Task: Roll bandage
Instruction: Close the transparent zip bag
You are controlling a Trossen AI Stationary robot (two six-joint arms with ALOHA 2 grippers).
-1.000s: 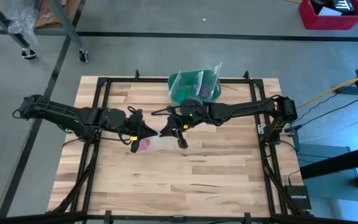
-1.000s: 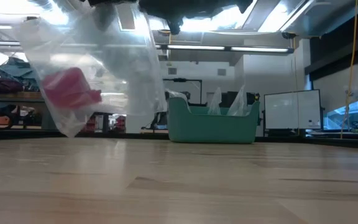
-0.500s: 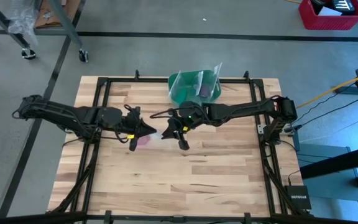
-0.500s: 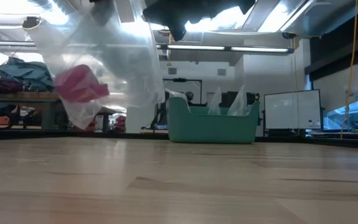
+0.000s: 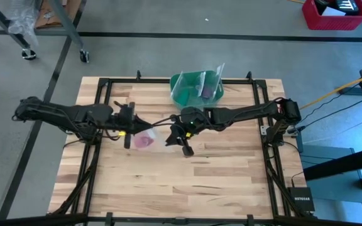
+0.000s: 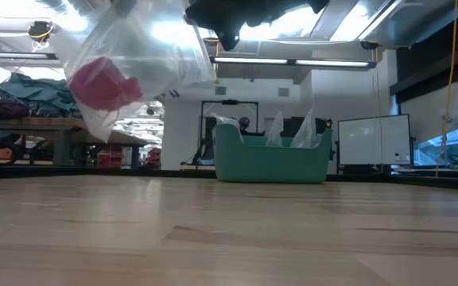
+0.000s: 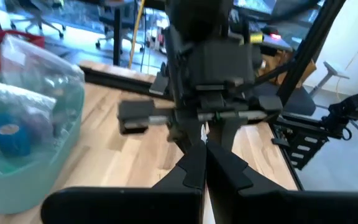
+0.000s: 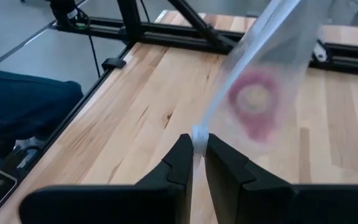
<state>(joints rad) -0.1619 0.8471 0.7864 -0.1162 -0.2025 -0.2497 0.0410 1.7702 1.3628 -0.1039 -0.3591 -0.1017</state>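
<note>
A clear plastic bag [image 5: 149, 138] hangs in the air between my two grippers over the middle of the table. Inside it lies the bandage, a small pink roll [image 5: 145, 142], which also shows through the bag in the low view [image 6: 102, 79] and the right wrist view [image 8: 257, 102]. My left gripper [image 5: 134, 130] is shut at the bag's left end. My right gripper [image 5: 171, 134] is nearly shut at its right end. The two grippers face each other. My left gripper pinches the bag's left edge [image 7: 205, 132] between its two shut fingers, coming nearly level from the table's left. Only a thin sliver of film shows between the fingers. The bag is clear of the table. My right gripper pinches the bag's right edge [image 8: 199, 137] between its two fingers, slanting down from the table's right. The film runs taut away from the fingers toward the other gripper. The roll sags in the bag below that line, clear of the table.
A green bowl [image 5: 197, 88] with clear bags and other rolls, one of them blue [image 7: 10, 135], stands at the table's far edge, behind the grippers. Bare wood [image 5: 181, 182] lies toward the near edge. A black frame [image 5: 99, 94] runs around the tabletop.
My left gripper has drawn back toward the table's left edge and risen a little, still shut on the bag. The bag has been pulled out longer between the grippers, and its hanging lower end with the pink roll has swung up higher above the table.
</note>
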